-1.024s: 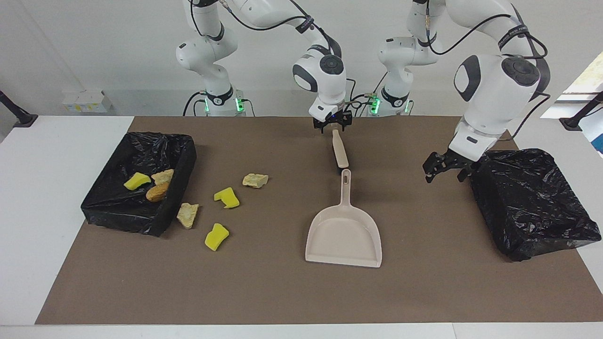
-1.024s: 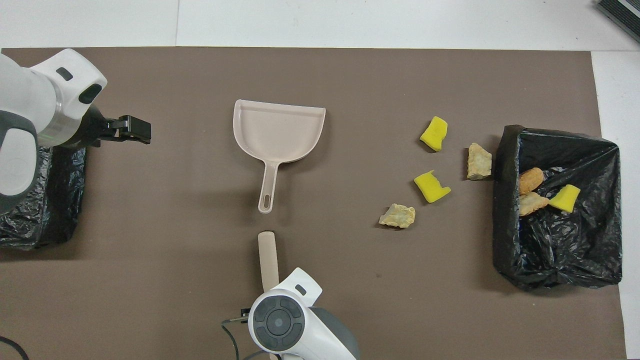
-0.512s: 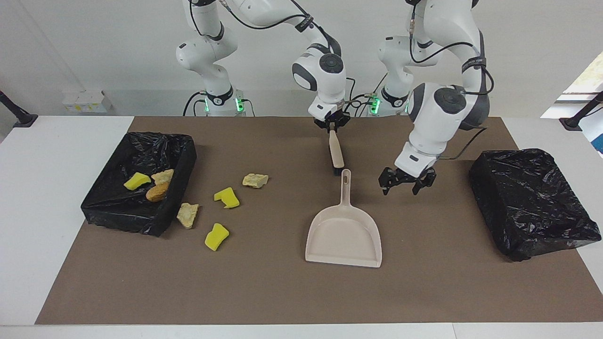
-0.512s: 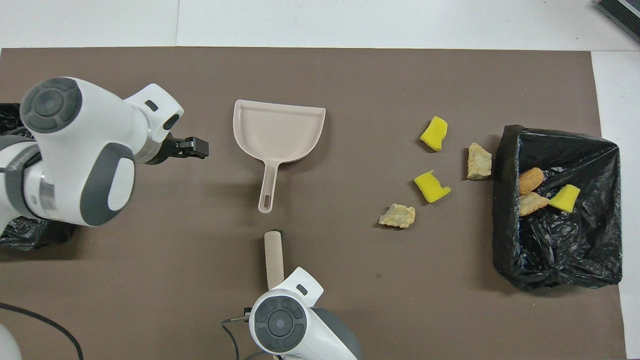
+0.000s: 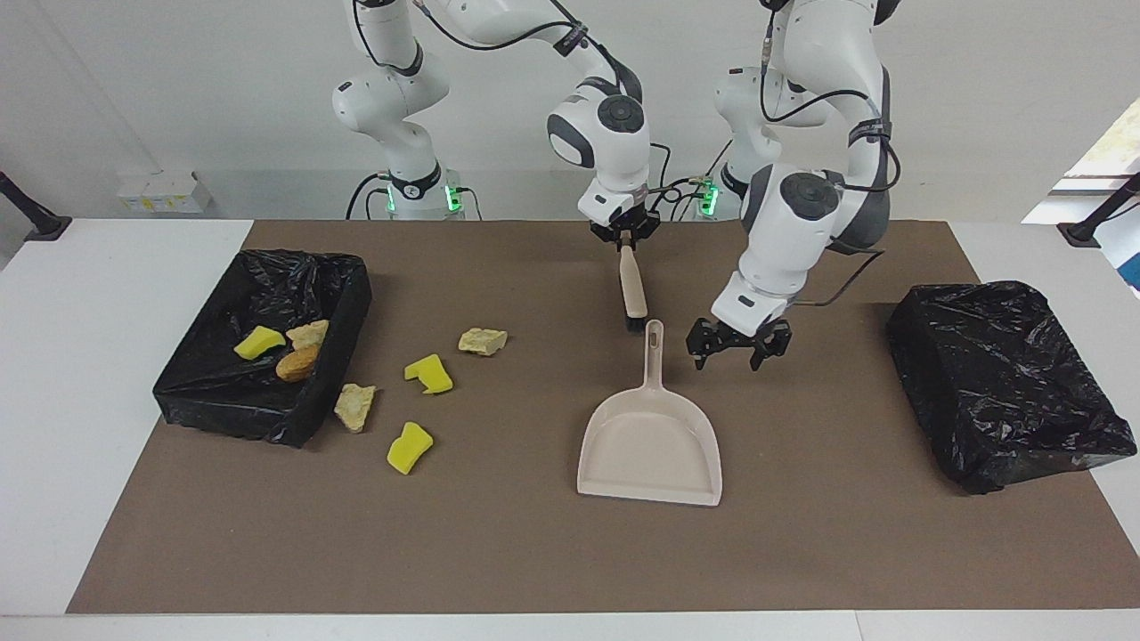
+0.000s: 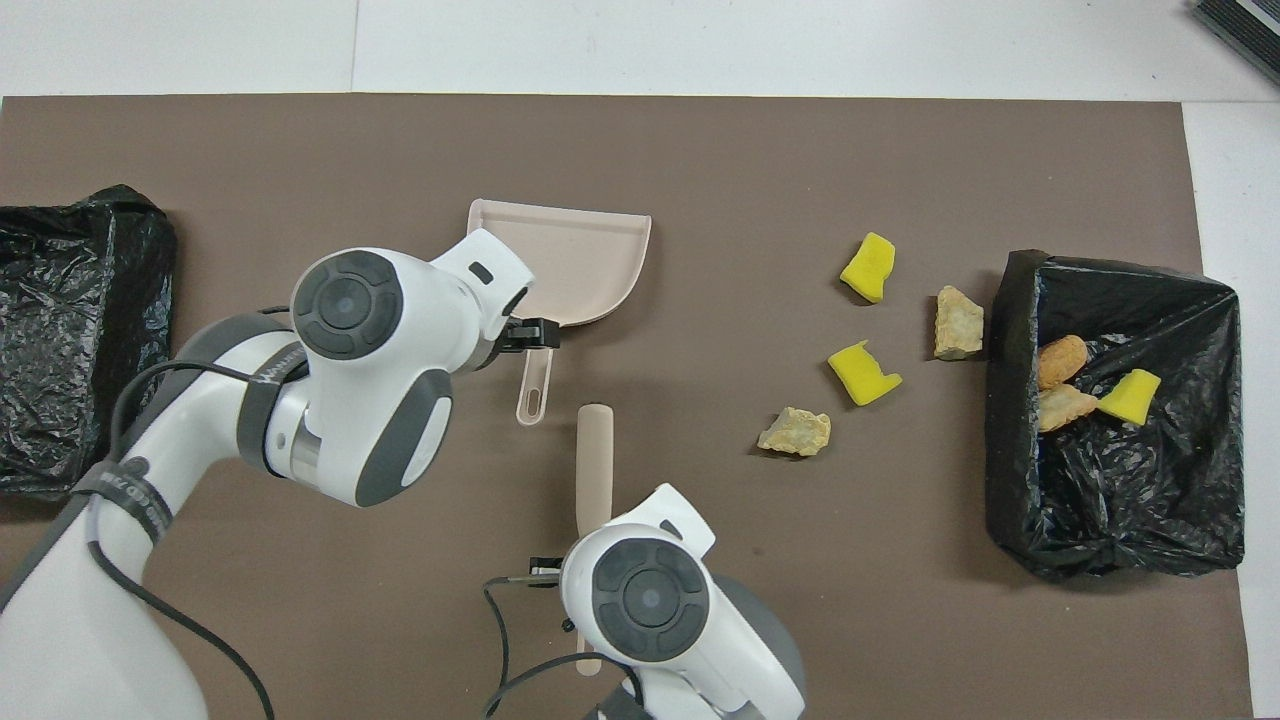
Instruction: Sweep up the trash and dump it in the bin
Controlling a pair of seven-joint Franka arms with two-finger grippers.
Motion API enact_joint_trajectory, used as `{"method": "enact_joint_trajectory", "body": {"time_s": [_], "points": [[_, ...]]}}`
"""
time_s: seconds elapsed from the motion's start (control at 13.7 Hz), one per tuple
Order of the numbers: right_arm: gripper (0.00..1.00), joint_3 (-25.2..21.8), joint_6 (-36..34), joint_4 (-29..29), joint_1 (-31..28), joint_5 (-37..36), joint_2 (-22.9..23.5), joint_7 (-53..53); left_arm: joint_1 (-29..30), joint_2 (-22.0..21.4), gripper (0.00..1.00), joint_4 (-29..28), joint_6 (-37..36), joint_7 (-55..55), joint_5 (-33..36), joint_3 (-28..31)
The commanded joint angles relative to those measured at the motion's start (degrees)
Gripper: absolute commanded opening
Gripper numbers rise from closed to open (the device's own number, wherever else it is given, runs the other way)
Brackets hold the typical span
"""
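While the right gripper (image 5: 628, 240) is closed on the brush (image 5: 632, 289) handle, the left gripper (image 5: 738, 347) hangs wide open, holding nothing, beside the dustpan (image 5: 650, 445) handle.

Smooth plastic dustpan (image 5: 650, 445), crinkled glossy bin-liner (image 5: 1006, 383)

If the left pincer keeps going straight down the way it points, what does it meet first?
Most likely the brown mat, just beside the dustpan's handle, toward the left arm's end. The open left pincer hangs a little off the handle in the facing view, though depth is hard to judge, so it might clip the handle.
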Motion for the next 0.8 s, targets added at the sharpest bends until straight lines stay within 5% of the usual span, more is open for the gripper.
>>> {"method": "enact_joint_trajectory", "body": {"time_s": [0.0, 0.15, 0.29, 0.51, 0.73], "points": [[0.00, 0.5, -4.8, 3.3, -6.5, 0.2, -0.9, -4.9, -0.8, 0.4, 1.00, -1.3, 2.1, 0.8, -0.2, 0.9], [0.00, 0.5, -11.2, 8.1, -10.6, -2.5, 1.5, -9.8, -1.0, -0.1, 1.00, -2.6, 1.8, 0.6, -0.2, 0.9], [0.00, 0.5, -13.2, 8.3, -14.8, -8.7, 1.9, -14.4, -1.8, -0.3, 0.76, -2.7, 1.4, -0.3, -0.3, 0.9], [0.00, 0.5, -12.6, 8.1, -26.5, -11.4, 4.1, -27.3, -1.7, -0.3, 0.53, -2.6, 1.0, -0.2, -0.3, 0.9], [0.00, 0.5, -11.8, 9.8, -33.8, -24.8, 7.0, -34.8, -1.7, -0.7, 0.22, -2.0, -0.9, -0.2, -0.3, 0.9]]}}
